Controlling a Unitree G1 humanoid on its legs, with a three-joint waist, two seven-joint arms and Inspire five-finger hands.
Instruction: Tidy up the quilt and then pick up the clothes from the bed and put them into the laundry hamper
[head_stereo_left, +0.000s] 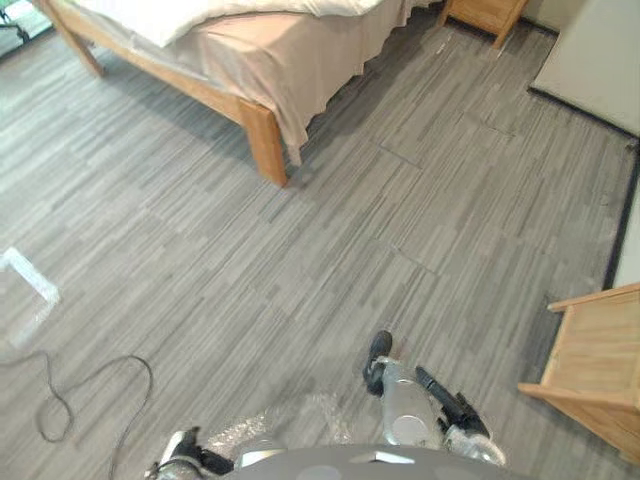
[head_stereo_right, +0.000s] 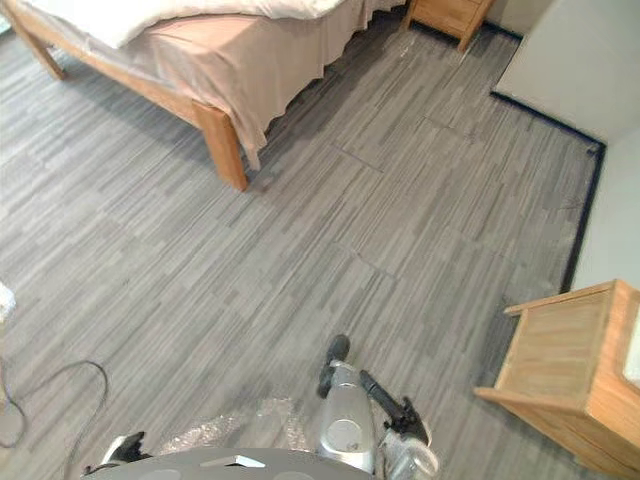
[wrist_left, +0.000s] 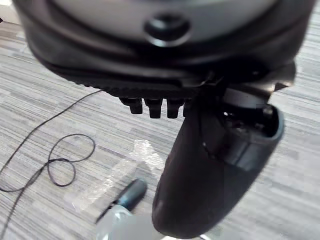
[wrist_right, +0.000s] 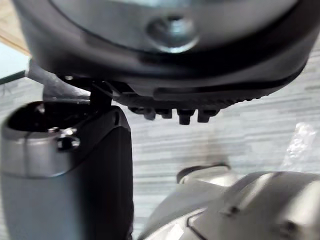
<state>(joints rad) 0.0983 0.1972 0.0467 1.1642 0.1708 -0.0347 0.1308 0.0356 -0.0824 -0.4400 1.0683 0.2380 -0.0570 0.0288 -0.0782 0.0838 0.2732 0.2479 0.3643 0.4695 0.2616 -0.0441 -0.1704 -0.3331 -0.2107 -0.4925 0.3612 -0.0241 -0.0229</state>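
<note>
Opening on the first step, by the look of it: tidying the quilt (head_stereo_left: 190, 15), not yet touched, lying pale in soft folds on the bed (head_stereo_left: 262, 135), well apart from the fingers, far ahead and off to their left. Hanging low over the floor (head_stereo_left: 320, 270) with the left hand (wrist_left: 90, 70), fingers (wrist_left: 152, 107) loosely straight in a row, thumb standing clear, pinching nothing. Same story at the right hand (wrist_right: 210, 85): fingers (wrist_right: 184, 116) relaxed, side by side, holding nothing. Calls next, probably, for a walk across to the bed's side, then a reach with spread fingers to catch the quilt's edge and draw it flat; only after that, hunting out the clothes. Turning to the views: getting the finger rows close up from the two wrists, far too small to read from the head. Catching a crumpled scrap of clear film (wrist_left: 117, 170) on the floor just beyond the left fingers. Seeing more of the wooden cabinet (head_stereo_right: 560, 360), off to the right of the right fingers, through the right eye than through the left.
</note>
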